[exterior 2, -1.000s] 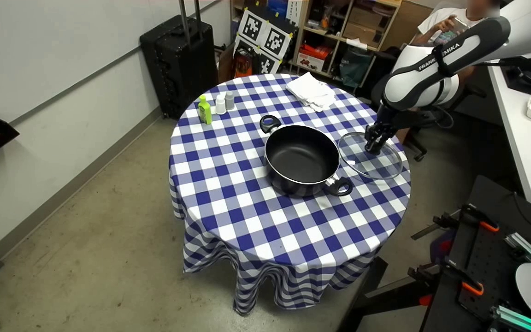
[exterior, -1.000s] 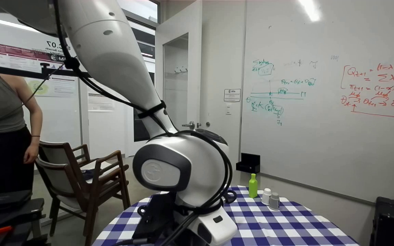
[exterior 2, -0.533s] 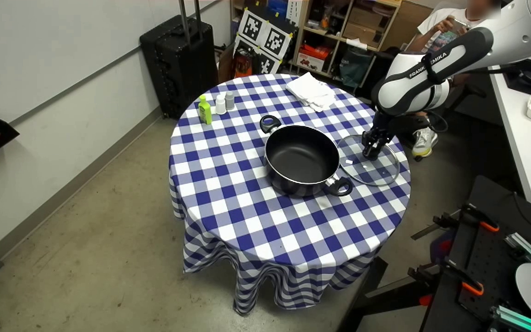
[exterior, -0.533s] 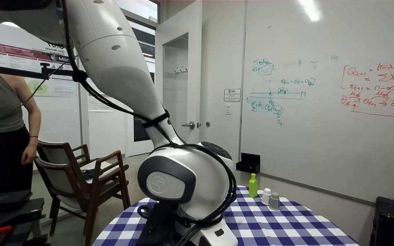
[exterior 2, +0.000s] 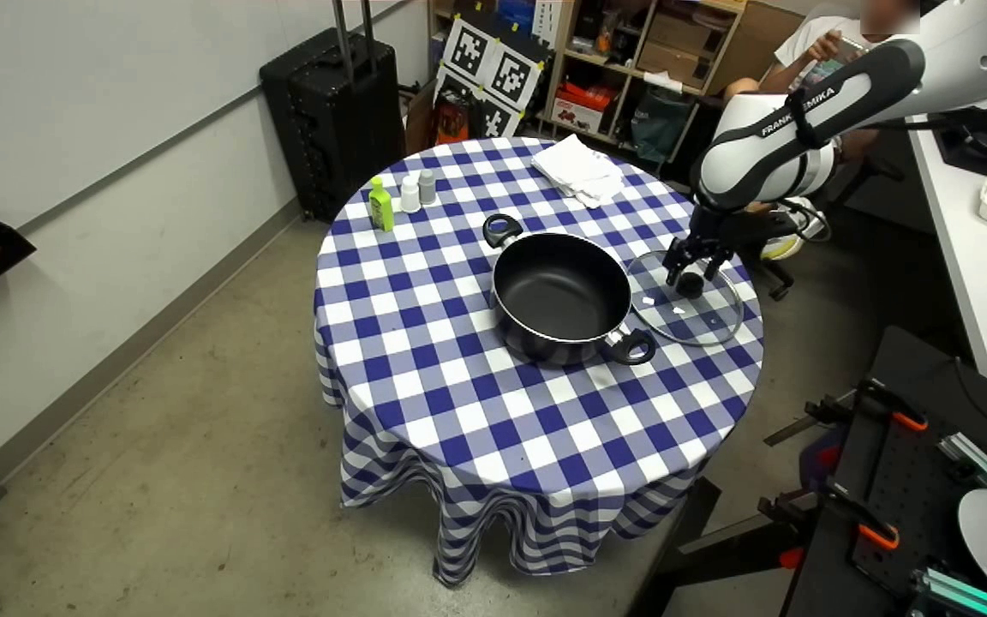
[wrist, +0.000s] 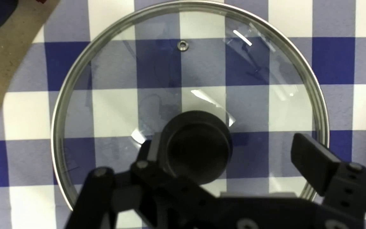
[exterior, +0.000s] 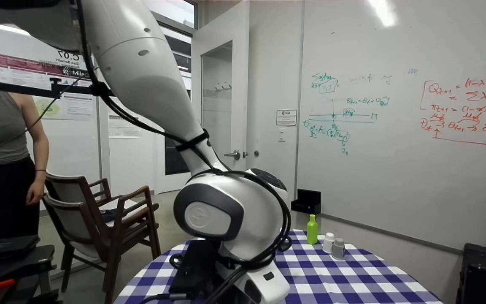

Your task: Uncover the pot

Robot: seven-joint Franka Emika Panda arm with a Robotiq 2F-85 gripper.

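Observation:
The black pot (exterior 2: pixel 558 296) stands uncovered on the checked tablecloth, its inside visible. Beside it, close to the table's edge, the glass lid (exterior 2: pixel 682 327) lies on the cloth with its black knob (exterior 2: pixel 690 286) up. My gripper (exterior 2: pixel 692 270) is right above the lid, jaws spread wide. In the wrist view the lid (wrist: pixel 202 70) fills the middle. There the knob (wrist: pixel 197 149) sits by the left finger, perhaps touching it, with a wide gap to the right finger (wrist: pixel 313 162). An exterior view shows only the pot's handles (exterior: pixel 176 261) around the arm; the lid is hidden there.
A green bottle (exterior 2: pixel 381 206), a white shaker (exterior 2: pixel 409 194) and a grey shaker (exterior 2: pixel 427 187) stand at the table's far side. Folded white cloths (exterior 2: pixel 579 170) lie near the back edge. The pot's handle (exterior 2: pixel 631 346) juts toward the lid.
The lid has come down onto the cloth with the gripper shut on its knob. Since then the jaws have opened, letting go of the knob, and the hand has risen slightly.

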